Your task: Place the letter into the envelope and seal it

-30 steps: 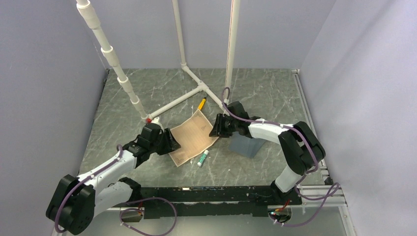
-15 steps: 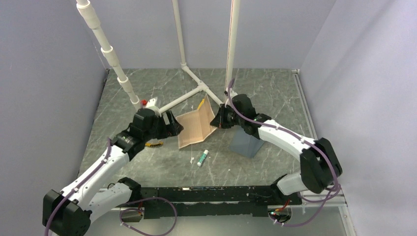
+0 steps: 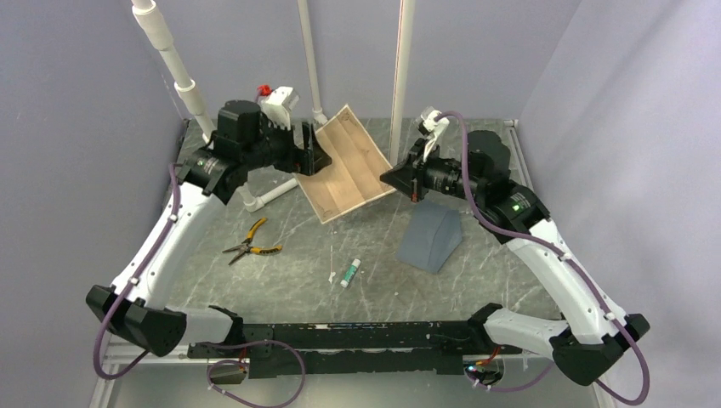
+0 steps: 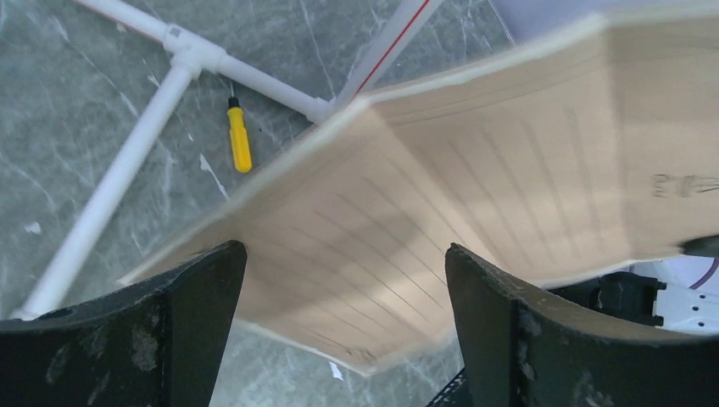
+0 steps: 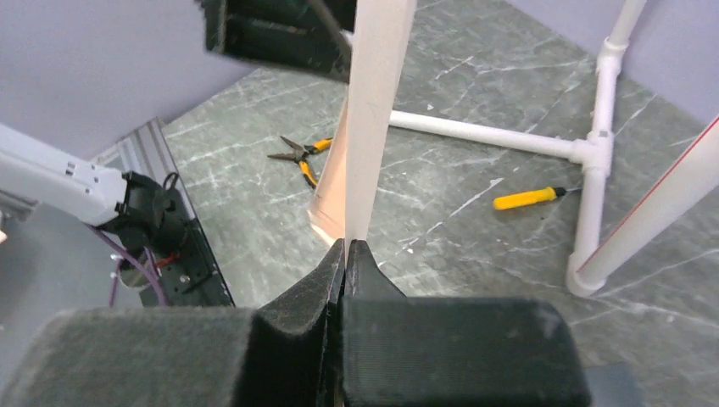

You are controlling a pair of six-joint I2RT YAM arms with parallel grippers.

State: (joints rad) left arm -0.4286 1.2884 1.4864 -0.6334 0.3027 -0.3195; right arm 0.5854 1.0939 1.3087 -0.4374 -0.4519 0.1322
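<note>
Since the earlier frames both arms have risen and carried the letter [image 3: 344, 166] off the counter [image 3: 281, 285] to the upper middle of the overhead view. There it hangs bent into a shallow trough between the left tool [image 3: 308, 159] and the right tool [image 3: 394, 177]. The envelope [image 3: 431, 240] lies on the counter right of centre, flat and well apart from the sheet, with pliers [image 3: 251, 245] and a small tube [image 3: 349, 272] to its left. In the left wrist view that tool's fingers [image 4: 191, 297] are spread wide, and the lined sheet fills the gap between them, sagging at a crease; whether they touch it I cannot tell. A yellow screwdriver [image 4: 239, 144] lies on the counter beyond. In the right wrist view the tool is pressed together on the sheet's edge, which is seen edge-on. Going by the sag, the paper is light, limp and easily creased. A hold near one short edge, with the far edge supported, should suit sliding it into the envelope.
</note>
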